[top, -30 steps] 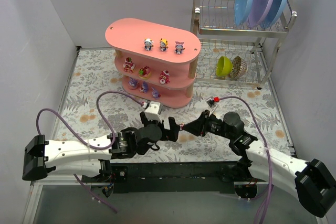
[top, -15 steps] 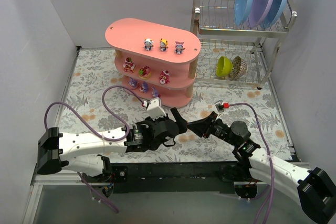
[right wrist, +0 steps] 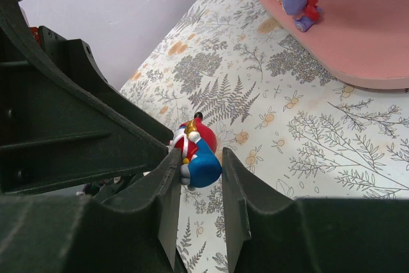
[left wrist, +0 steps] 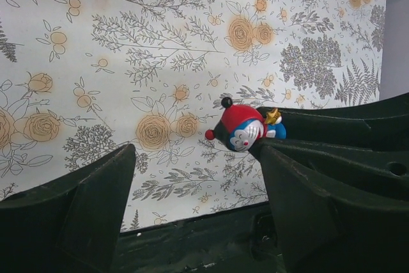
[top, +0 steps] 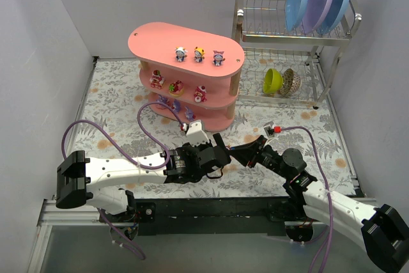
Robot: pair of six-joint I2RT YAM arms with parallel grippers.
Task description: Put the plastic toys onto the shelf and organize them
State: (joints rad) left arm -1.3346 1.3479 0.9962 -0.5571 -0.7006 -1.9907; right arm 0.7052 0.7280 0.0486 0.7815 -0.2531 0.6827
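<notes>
**Containers and contents**

- The pink shelf (top: 153, 36) stands at the far centre of the table, on the floral table cover (top: 108, 100).
 - Top tier: three toys (top: 199, 54) stand upright in a row.
 - Middle tier: three red-and-pink toys (top: 176, 87) stand side by side.
 - Bottom tier: purple toys (top: 176, 105) stand near the front edge. The right wrist view shows one of them at the rim.
- The wire dish rack (top: 246, 30) stands just beside the shelf, on its right.
 - Upper level: three plates (top: 318, 1) stand on edge, two blue and one purple.
 - Lower level: a green bowl (top: 273, 81) and a patterned bowl (top: 291, 82) lie tilted, touching each other.

**Grippers and workpiece**

- The right gripper (right wrist: 199, 158) is clamped on a red-and-blue figurine (right wrist: 197, 151). The figurine is held above the table cover, in front of the shelf.
- The left gripper (left wrist: 195, 158) meets it at a steep angle. Its jaws stand wide apart, one on each side of the figurine. Whether either finger touches the figurine cannot be determined.

**Surroundings**

- Purple cables (top: 150, 116) loop from both arms over the table cover, in front of the bottom tier.
</notes>
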